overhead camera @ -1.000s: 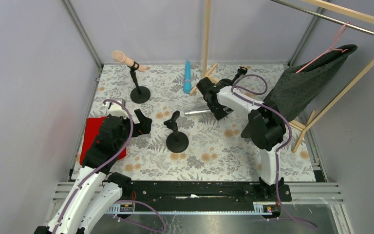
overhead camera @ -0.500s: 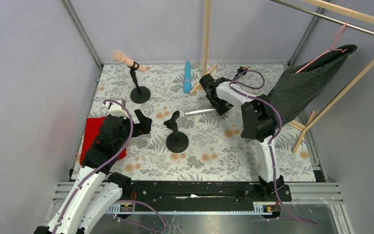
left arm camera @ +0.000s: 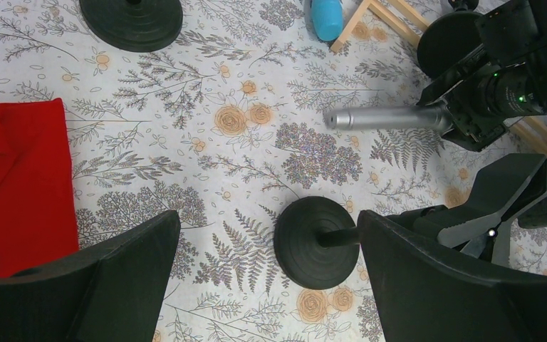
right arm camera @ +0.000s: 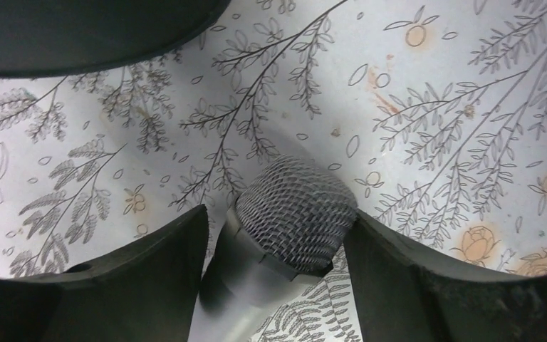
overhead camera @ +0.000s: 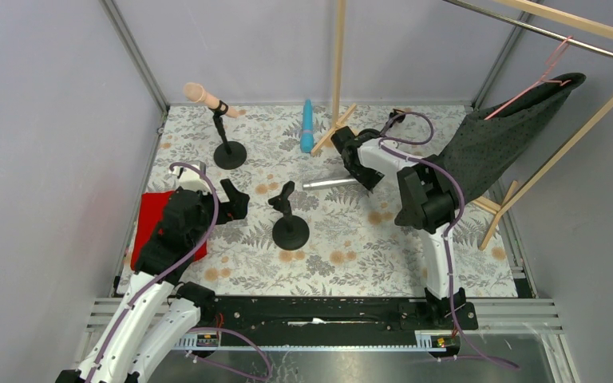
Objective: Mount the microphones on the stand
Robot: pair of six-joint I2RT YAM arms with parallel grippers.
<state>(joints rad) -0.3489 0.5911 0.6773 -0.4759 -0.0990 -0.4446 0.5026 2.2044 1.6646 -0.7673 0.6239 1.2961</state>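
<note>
A flower-printed cloth is covering the counter (overhead camera: pixel 343 263) inside a grey-walled booth. The silver-grey microphone (overhead camera: pixel 326 183) is lying level near the middle, its mesh head between the closing fingers of the right pincer (overhead camera: pixel 361 177); whether it is touching the cloth is unclear. Nearer, the empty stand (overhead camera: pixel 290 223) is waiting with its clip free, and the left pincer (overhead camera: pixel 234 201) is hovering just beside it, spread open and holding nothing. The peach-pink microphone (overhead camera: pixel 202 95) is already sitting in the far-left stand (overhead camera: pixel 228 148). The cyan-blue microphone (overhead camera: pixel 307 126) is lying loose by the far edge. One looks done; two are remaining.
</note>
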